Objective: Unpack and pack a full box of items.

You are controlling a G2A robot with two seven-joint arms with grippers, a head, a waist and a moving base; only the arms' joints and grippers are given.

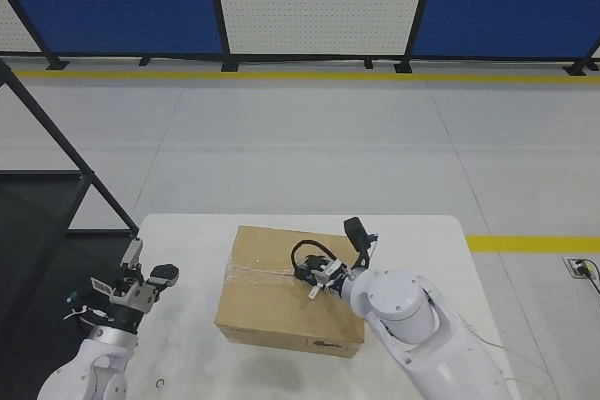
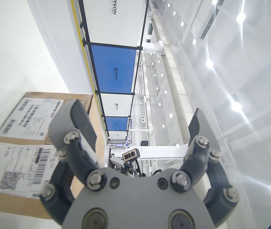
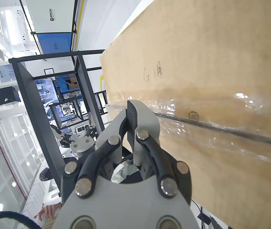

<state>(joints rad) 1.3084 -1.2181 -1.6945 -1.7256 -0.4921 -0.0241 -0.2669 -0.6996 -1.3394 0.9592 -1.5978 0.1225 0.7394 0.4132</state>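
A closed cardboard box sits in the middle of the white table, its top seam sealed with clear tape. My right gripper rests over the box top by the seam, near the table's middle. Its fingers are shut, tips right at the tape; nothing clearly shows between them. At the table's left edge my left gripper is open and empty, apart from the box. The labelled side of the box faces it.
A black metal rack stands off the table's left side. A small ring-like item lies near the front left of the table. Bare tabletop surrounds the box on all sides.
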